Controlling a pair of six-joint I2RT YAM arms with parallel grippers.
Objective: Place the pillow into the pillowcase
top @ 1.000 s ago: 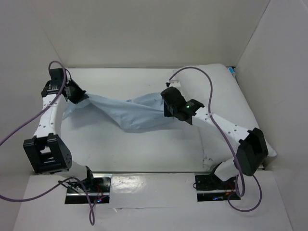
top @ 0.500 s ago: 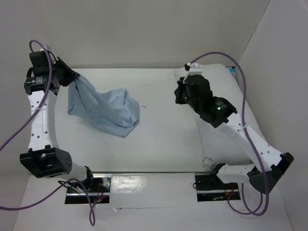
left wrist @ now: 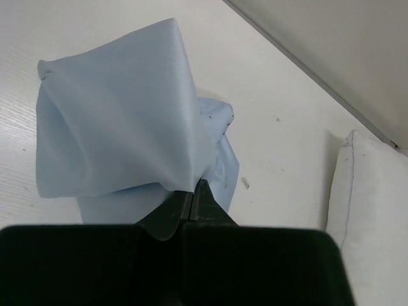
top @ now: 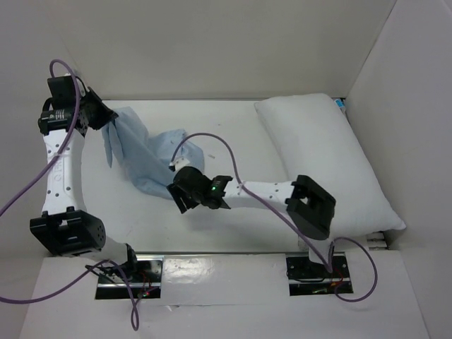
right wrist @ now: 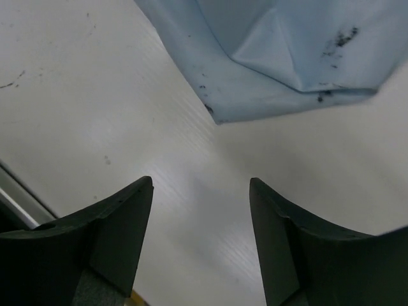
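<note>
Left gripper [left wrist: 193, 191] pinches the pillowcase [left wrist: 115, 121] up; right gripper [right wrist: 201, 191], jaws spread, hangs just short of its low corner — ease forward, catch one layer only — pillow [top: 325, 155] lies well apart

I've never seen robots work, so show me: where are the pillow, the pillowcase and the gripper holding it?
Pillow [top: 325, 155]: top view, middle of its white top.
Pillowcase [left wrist: 115, 127]: left wrist view, raised blue fold.
Left gripper [left wrist: 192, 199]: left wrist view, between its fingertips.
</note>
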